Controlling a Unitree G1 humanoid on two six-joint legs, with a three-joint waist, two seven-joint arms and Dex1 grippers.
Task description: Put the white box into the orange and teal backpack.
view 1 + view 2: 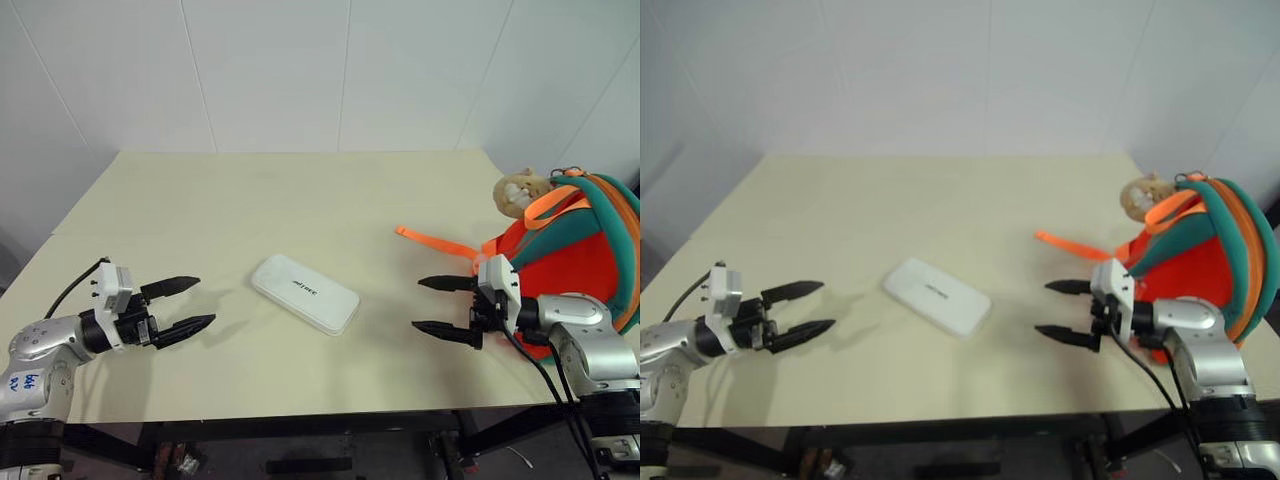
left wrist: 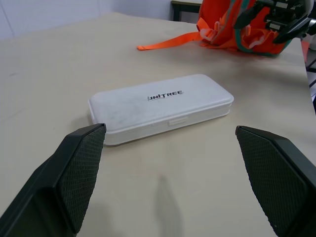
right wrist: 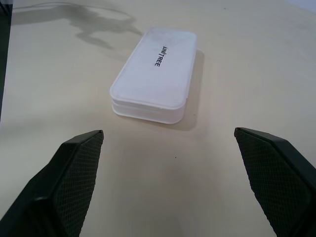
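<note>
Pincers first: the left gripper (image 1: 190, 307) and the right gripper (image 1: 440, 306) both hang just above the table (image 1: 300, 200) with fingers spread wide and nothing between them, pointing inward at each other from either side. Between them, apart from both, the white box (image 1: 305, 293) lies flat on the tabletop, set at a slant, dark lettering facing up. Off at the table's right edge, behind the right arm, the orange and teal backpack (image 1: 575, 250) sits slumped with its teal padded straps up top, a tan plush toy (image 1: 520, 192) hanging at its far left, near the top and an orange webbing strap (image 1: 435, 243) trailing out across the table toward the middle.

By my reckoning nothing of the job is done yet: the box is untouched and the whole lift and stow remain. I cannot tell whether the bag is open. There is bare surface all round the box, so either arm has free approach; the loose strap and the near right edge are the spots to watch.
</note>
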